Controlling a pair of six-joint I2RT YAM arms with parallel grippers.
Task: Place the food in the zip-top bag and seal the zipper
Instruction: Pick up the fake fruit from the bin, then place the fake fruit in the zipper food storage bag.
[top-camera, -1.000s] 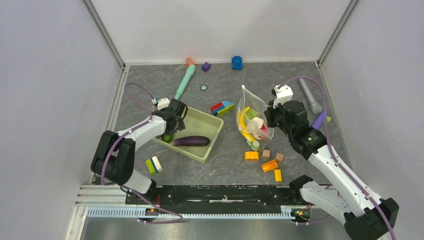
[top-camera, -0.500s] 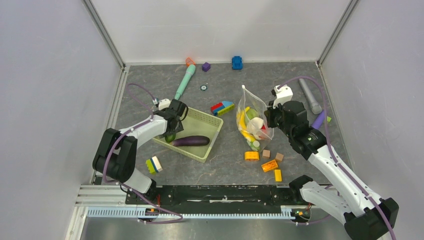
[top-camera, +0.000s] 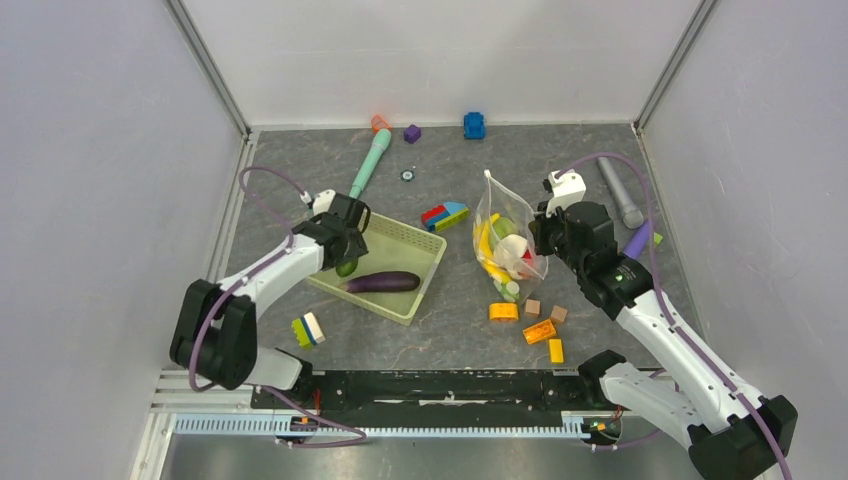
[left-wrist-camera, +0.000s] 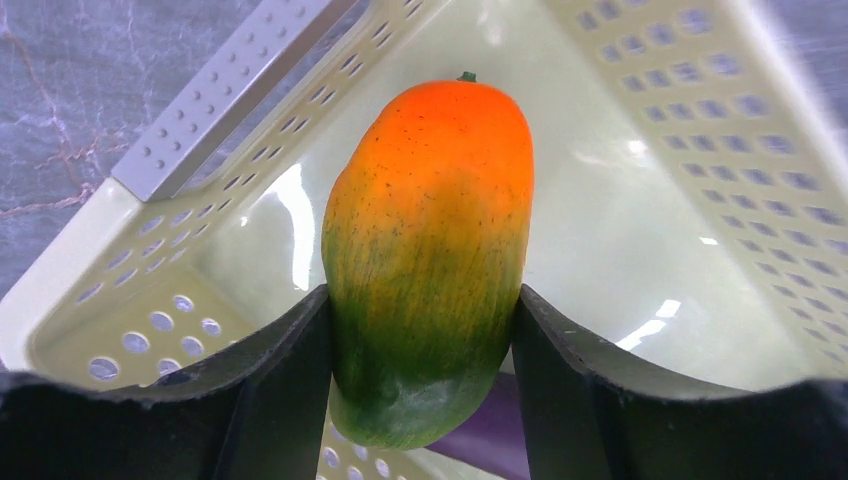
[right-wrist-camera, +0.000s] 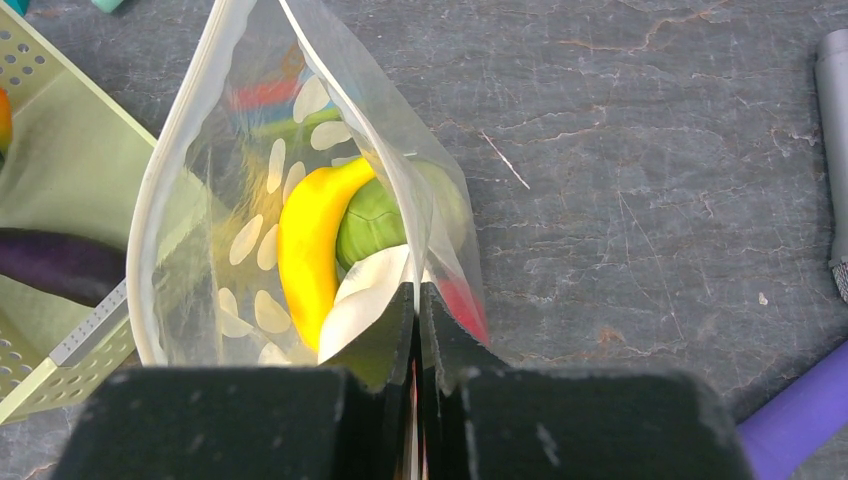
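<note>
In the left wrist view, the left gripper (left-wrist-camera: 420, 305) clamped an orange-green plastic toy mango (left-wrist-camera: 430, 200). One black finger (left-wrist-camera: 285, 390) pressed against each side of its green lower half, and its stem end pointed away from the camera. Behind it lay the pale green perforated plastic basket (left-wrist-camera: 200, 95), whose corners ran out of frame. The mango's bottom end was in view between the fingers. A dark purple toy eggplant (left-wrist-camera: 492, 438) showed only as a sliver between the fingers. From above, the eggplant (top-camera: 380, 282) lay whole in the basket, while the mango was mostly hidden under the left wrist, with only a green patch showing.

The right gripper (right-wrist-camera: 417, 300) had its jaws closed flat on one wall of the clear, white-dotted zip-top bag (right-wrist-camera: 215, 215). The bag stood on the dark grey marbled table (right-wrist-camera: 620, 200), near the basket's right side. The whitish zipper (right-wrist-camera: 160, 150) strip curved round the open mouth, unsealed, and its top ran off frame. Through the film we made out a yellow banana-shaped piece (right-wrist-camera: 305, 250), a green rounded piece (right-wrist-camera: 375, 225), a white piece (right-wrist-camera: 365, 295) and a red scrap (right-wrist-camera: 465, 305). Each was partly covered by the others or by the fingers. We could not say what the blurred colours deeper in the bag were.
</note>
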